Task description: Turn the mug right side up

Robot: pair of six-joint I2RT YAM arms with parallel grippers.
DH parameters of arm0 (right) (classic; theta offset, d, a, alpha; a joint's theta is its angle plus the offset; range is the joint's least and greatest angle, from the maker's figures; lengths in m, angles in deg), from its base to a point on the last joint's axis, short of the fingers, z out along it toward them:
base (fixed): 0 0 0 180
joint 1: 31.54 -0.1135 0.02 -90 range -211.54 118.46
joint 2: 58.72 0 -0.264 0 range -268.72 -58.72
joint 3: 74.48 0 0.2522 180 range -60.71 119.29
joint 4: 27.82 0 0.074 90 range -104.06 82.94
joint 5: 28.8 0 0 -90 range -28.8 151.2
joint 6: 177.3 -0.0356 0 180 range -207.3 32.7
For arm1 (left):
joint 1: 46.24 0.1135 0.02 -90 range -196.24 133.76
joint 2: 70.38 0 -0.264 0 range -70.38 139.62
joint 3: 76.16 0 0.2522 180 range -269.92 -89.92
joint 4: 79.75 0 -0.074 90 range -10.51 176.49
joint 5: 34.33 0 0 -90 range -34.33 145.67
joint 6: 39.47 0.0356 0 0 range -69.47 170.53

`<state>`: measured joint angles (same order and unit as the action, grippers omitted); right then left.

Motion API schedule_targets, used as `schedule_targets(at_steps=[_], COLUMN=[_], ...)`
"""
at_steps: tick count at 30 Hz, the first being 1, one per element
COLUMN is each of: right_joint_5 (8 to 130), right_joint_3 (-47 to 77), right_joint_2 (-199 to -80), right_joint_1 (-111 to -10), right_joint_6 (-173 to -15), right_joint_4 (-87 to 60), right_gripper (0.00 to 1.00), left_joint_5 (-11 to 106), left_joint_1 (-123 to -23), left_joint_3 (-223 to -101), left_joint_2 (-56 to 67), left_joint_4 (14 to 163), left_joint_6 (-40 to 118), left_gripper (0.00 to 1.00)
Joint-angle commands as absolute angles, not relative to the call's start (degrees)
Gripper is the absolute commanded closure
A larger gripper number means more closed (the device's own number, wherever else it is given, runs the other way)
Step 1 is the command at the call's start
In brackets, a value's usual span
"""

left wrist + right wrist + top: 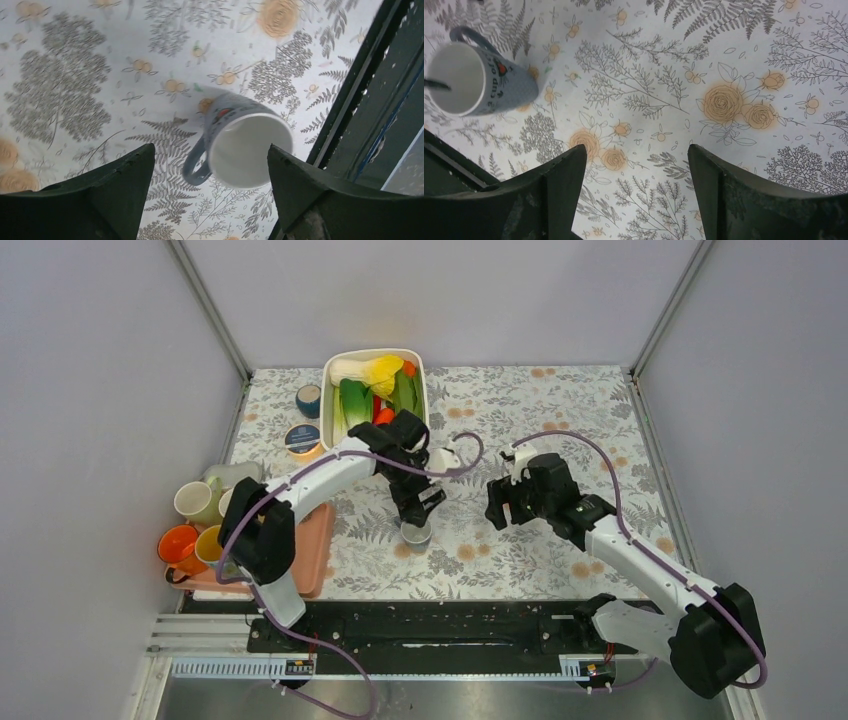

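The mug (416,532) is grey-blue with a white inside and stands on the floral tablecloth with its mouth facing up. In the left wrist view the mug (247,150) lies below and between my fingers, its handle (196,167) pointing left. My left gripper (421,508) hangs just above it, open and touching nothing (211,150). My right gripper (500,506) is off to the mug's right, open and empty over bare cloth (636,147). The mug (474,80) shows at the upper left of the right wrist view.
A white basin (424,375) of vegetables stands at the back. Two small round pots (308,398) (302,438) sit to its left. A pink tray (312,545) at the left edge has several mugs beside it, including an orange one (178,543). A black rail (420,625) borders the near edge.
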<state>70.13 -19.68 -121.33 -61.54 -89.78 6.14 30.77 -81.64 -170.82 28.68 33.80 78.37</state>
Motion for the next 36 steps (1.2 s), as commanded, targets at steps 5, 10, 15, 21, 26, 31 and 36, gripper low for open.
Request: schedule_targets(at_steps=[5, 10, 15, 21, 26, 31, 36], right_joint_5=[66.42, 66.75, 66.44, 66.39, 66.85, 68.96, 70.71], right_joint_3=[-21.70, -24.26, -25.87, -26.14, -26.51, -27.09, -26.99], right_joint_2=[-118.33, -115.29, -113.86, -114.28, -114.17, -116.49, -119.49], right_joint_1=[-60.54, -60.46, -60.38, -60.36, -60.41, -60.36, -60.38], right_joint_6=[-97.48, -97.69, -97.79, -97.78, -97.44, -97.67, -98.04], right_joint_4=[-1.32, -3.55, -4.81, -5.45, -6.70, -9.79, -12.81], right_gripper=[0.17, 0.17, 0.17, 0.17, 0.17, 0.17, 0.17], left_joint_5=[42.43, 45.07, 45.93, 46.16, 44.15, 40.87, 42.90], left_joint_1=[-88.51, -88.61, -88.77, -87.91, -79.73, -60.92, -47.60], left_joint_3=[-167.61, -167.68, -166.69, -170.34, -169.88, -167.21, -160.70], left_joint_2=[28.86, 31.35, 32.21, 30.00, 20.70, 10.25, 2.21], left_joint_4=[39.21, 40.34, 40.00, 33.70, 25.34, 17.09, 12.18], left_joint_6=[87.86, 88.08, 87.78, 82.57, 79.37, 82.10, 88.17], left_gripper=[0.15, 0.33, 0.69, 1.00, 1.00, 1.00, 1.00])
